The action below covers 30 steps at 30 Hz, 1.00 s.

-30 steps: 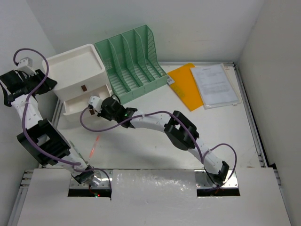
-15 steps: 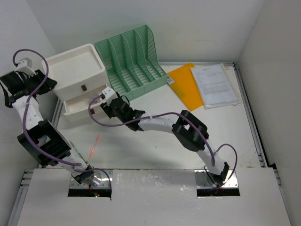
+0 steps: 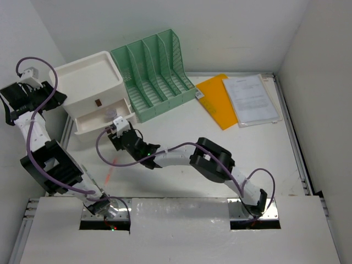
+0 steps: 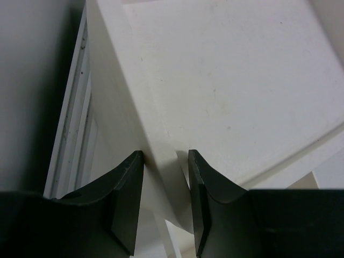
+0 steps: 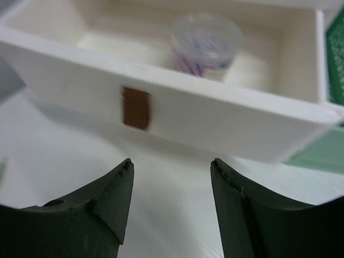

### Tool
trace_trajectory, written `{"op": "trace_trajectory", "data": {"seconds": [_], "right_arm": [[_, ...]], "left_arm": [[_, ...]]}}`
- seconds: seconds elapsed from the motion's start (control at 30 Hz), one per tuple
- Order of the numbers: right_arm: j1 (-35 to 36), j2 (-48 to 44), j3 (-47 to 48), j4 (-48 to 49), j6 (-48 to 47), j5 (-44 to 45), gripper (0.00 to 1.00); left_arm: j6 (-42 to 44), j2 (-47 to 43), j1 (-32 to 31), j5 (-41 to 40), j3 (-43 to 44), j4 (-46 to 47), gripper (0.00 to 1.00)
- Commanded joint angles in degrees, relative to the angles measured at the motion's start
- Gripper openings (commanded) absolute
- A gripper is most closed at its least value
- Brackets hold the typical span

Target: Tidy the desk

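Note:
The desk (image 3: 264,148) is a white tabletop with metal rails. A white drawer box (image 3: 88,82) stands at its back left, its lower drawer (image 3: 102,122) pulled out. My left gripper (image 3: 56,99) is at the box's left side; in the left wrist view it (image 4: 165,161) is shut on the box's wall (image 4: 156,134). My right gripper (image 3: 115,129) is open just in front of the drawer. In the right wrist view it (image 5: 171,164) faces the drawer front (image 5: 215,126) with its brown handle (image 5: 135,107), nothing between the fingers. A clear plastic cup (image 5: 206,45) of coloured bits stands inside the drawer.
A green mesh file rack (image 3: 154,71) stands right of the drawer box. An orange folder (image 3: 217,99) and white printed sheets (image 3: 250,99) lie at the back right. A thin red thing (image 3: 110,170) lies on the desk near the left arm's base.
My right gripper has gone from shut to open and has drawn back from over the drawer towards the near edge. The left arm has not moved.

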Motion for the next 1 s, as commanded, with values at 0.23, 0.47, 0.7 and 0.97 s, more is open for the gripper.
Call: {"op": "trace_trajectory", "data": {"seconds": [0.23, 0.47, 0.7, 0.97], "right_arm": [[-5.8, -17.9, -10.0, -7.6, -1.6, -12.1, 0.57], [-9.0, -17.7, -10.7, -12.3, 4.2, -17.5, 0.53], [-11.1, -23.9, -15.9, -12.1, 1.6, -19.3, 0.57], [-14.7, -26.8, -8.2, -28.0, -16.2, -38.6, 0.60]], "left_arm": [[10.3, 1.1, -0.6, 10.4, -4.0, -23.1, 0.00], [5.5, -5.9, -0.5, 9.3, -5.8, -21.8, 0.00], [-0.9, -4.8, -0.4, 7.9, -4.0, -16.9, 0.00], [-1.8, 2.4, -0.1, 6.0, 4.2, -17.5, 0.00]]}}
